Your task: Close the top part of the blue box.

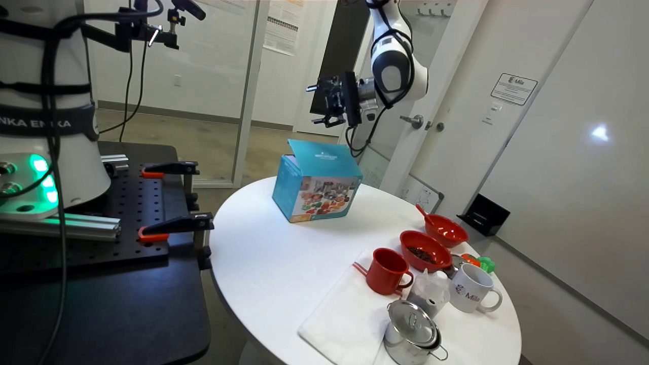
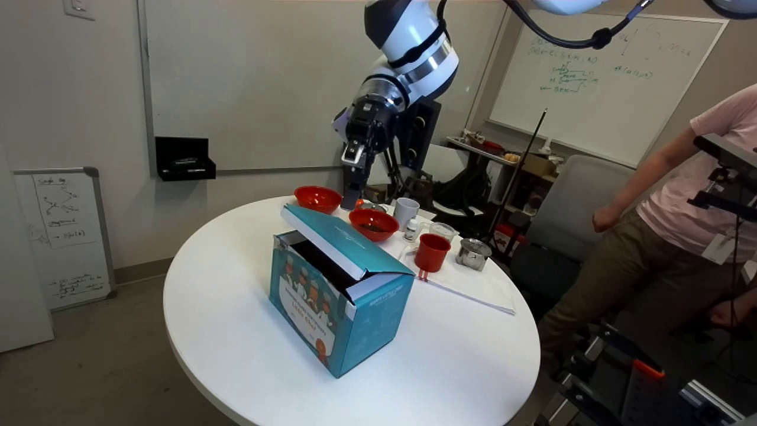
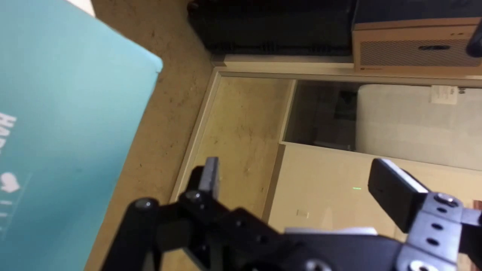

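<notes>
The light-blue box [image 1: 324, 198] with printed pictures on its sides stands upright on the round white table. It also shows in an exterior view [image 2: 378, 316]. Its top part [image 1: 327, 158], the flat lid flap, is tilted up from one hinged edge; a dark gap shows under it in an exterior view [image 2: 349, 239]. The lid fills the left of the wrist view [image 3: 67, 124]. My gripper [image 1: 315, 105] is above the box, apart from the lid. It shows beyond the lid in an exterior view [image 2: 353, 177]. In the wrist view its fingers [image 3: 303, 178] are wide apart with nothing between them.
Red bowls [image 1: 426, 251], a red cup [image 1: 388, 271], a white mug [image 1: 471, 288] and a steel pot [image 1: 411, 332] stand on the table [image 1: 263, 253] away from the box. A white cloth [image 1: 350, 314] lies under some. A person [image 2: 668, 207] stands beside the table.
</notes>
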`<state>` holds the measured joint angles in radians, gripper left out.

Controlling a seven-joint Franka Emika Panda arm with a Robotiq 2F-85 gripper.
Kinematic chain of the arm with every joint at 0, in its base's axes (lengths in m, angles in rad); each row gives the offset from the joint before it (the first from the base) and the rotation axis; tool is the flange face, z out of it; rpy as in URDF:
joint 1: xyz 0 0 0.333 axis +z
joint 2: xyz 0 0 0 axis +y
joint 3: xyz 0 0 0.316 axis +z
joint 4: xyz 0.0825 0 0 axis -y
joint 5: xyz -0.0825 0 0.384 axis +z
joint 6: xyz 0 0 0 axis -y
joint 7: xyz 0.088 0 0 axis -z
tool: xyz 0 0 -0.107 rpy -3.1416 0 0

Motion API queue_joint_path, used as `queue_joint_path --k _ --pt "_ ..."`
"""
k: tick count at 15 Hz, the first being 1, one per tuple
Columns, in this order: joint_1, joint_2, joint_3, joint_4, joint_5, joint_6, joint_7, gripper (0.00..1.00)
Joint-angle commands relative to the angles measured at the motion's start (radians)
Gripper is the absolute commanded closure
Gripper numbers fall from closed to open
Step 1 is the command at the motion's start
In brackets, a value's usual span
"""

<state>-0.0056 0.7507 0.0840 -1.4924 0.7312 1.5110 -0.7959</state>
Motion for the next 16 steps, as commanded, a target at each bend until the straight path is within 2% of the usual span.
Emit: queue_joint_path --k 1,8,12,16 --pt "-0.010 -0.021 0.017 -0.019 -0.022 0.047 0.022 0.00" --pt "-0.004 -0.142 0.005 -0.112 -0.087 0.251 0.051 0.00" --pt "0.018 -0.145 -0.007 -0.122 -0.204 0.312 0.186 0.00" --pt "0.020 -0.117 0.010 -0.136 -0.318 0.337 0.298 0.00"
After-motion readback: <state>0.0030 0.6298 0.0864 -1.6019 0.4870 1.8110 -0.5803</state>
